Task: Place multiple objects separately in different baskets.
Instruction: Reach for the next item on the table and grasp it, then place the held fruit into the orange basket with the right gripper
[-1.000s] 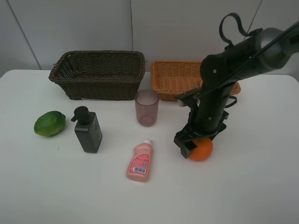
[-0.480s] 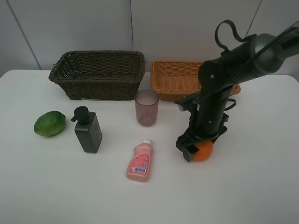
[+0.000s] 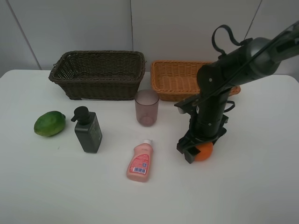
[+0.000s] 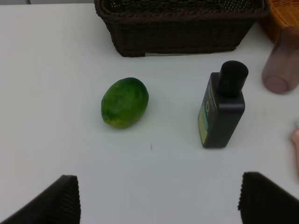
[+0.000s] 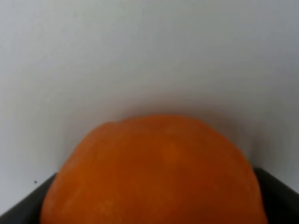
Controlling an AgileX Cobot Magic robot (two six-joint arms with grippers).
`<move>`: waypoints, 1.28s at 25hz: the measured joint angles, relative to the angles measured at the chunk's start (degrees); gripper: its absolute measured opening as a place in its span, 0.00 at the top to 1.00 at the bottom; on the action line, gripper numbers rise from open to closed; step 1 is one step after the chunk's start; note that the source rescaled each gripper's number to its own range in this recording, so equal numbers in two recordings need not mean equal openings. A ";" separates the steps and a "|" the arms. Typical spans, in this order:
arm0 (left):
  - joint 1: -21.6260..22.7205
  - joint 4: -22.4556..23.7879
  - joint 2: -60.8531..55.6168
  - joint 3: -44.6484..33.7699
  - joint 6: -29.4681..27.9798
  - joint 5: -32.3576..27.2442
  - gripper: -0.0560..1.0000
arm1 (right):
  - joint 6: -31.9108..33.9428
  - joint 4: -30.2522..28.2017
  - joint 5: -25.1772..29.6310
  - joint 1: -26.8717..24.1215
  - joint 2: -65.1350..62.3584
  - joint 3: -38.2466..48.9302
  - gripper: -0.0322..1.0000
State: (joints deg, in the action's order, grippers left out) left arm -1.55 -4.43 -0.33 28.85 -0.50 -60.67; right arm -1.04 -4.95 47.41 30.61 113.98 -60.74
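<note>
Orange fruit — dark-brown basket, tan basket.

White table: plain matte top, with its far left corner rounded. Directly behind the table's far edge stands a pale grey panelled wall, with one vertical seam above the table's middle and a slanted seam toward each end. Lighting is soft and even, with only faint, short shadows falling on the table top.

black arm, looped cable — grey upper link
</note>
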 joint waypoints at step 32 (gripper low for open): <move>0.00 0.00 0.00 0.00 0.00 0.00 0.10 | 0.00 0.48 2.31 0.00 -9.28 0.00 0.68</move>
State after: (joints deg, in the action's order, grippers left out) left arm -1.55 -4.43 -0.33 28.85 -0.50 -60.67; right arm -1.04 -4.47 49.73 30.61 104.69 -60.74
